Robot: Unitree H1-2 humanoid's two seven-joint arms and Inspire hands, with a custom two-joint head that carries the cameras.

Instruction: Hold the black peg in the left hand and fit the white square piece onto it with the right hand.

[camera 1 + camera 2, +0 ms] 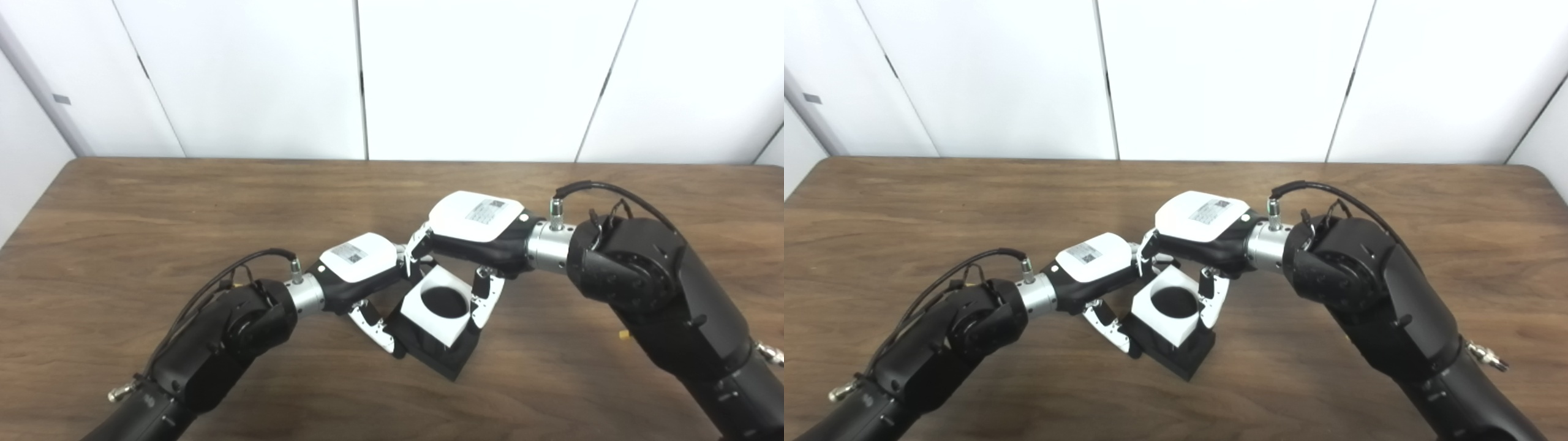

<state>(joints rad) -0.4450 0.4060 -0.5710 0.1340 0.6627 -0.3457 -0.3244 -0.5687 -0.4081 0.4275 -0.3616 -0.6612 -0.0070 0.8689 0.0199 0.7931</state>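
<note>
Both hands met near the middle of the table (122,202), a bit toward the near edge. My left hand (358,269) had its fingers (373,324) curled under and against the black peg (438,355), whose square base showed below and in front of the white piece (432,312). Looked like a hold on the peg, though the contact side was partly hidden. My right hand (474,229) pinched the white piece, w/ one finger (487,300) pressed on its right face and the rest behind its far edge.

The white piece sat on top of the black peg, tilted w/ its near corner low. Its round hole faced up toward me and looked dark inside; couldn't tell if that was the peg already in it or just shadow. Couldn't tell either whether the base rested on the table or hung just above it.

My read: insertion step, late in the task, w/ the piece on or nearly on the peg but maybe not fully seated. Next move prob needs the right hand to square the piece to the base and press straight down along the peg axis, while the left hand braces so the peg doesn't twist. Risk: jamming if it goes down cocked.
</note>
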